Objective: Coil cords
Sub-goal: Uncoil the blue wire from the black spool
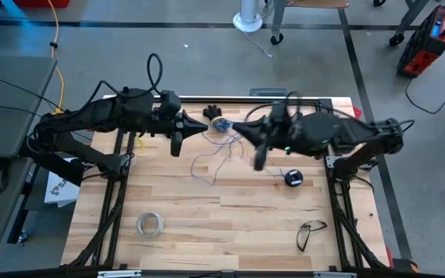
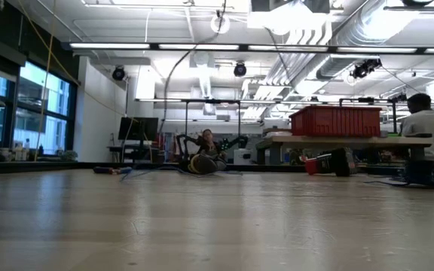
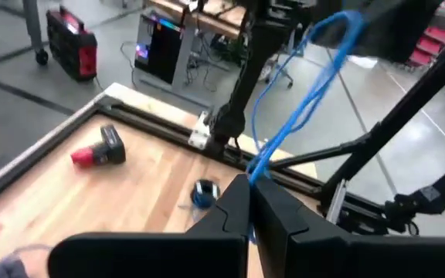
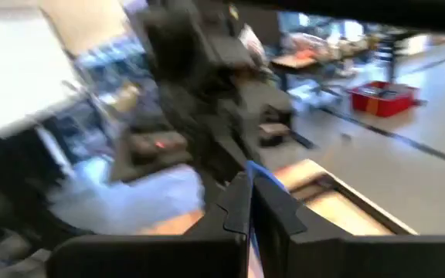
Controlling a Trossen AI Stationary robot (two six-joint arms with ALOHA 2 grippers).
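Note:
The cord is a thin bluish wire. A small bunch of its loops (image 1: 221,123) hangs in the air between my two grippers, above the far middle of the table. Slack strands (image 1: 213,158) drop from there onto the wood. Its small dark round spool (image 1: 293,177) lies flat on the table to the right, under my right arm, also visible in the left wrist view as the spool (image 3: 205,193). My left gripper (image 1: 205,126) comes from the left and my right gripper (image 1: 236,128) from the right. Both are shut on the wire, their tips close together. My left gripper pinches the blue wire (image 3: 255,176) between its two fingertips, pointing nearly level toward the table's right. The wire rises from the tips in a long loop (image 3: 327,54) toward the other arm, clear of the table. My right gripper has a blue strand (image 4: 264,176) at its shut fingertips, pointing level toward the table's left; the blurred view hides how many strands it has.
A whitish ring of tape (image 1: 150,224) lies near the front left, and a pair of glasses (image 1: 309,233) near the front right. A small black object (image 1: 212,112) sits at the far edge. A red-and-black tool (image 3: 99,149) lies beyond the spool.

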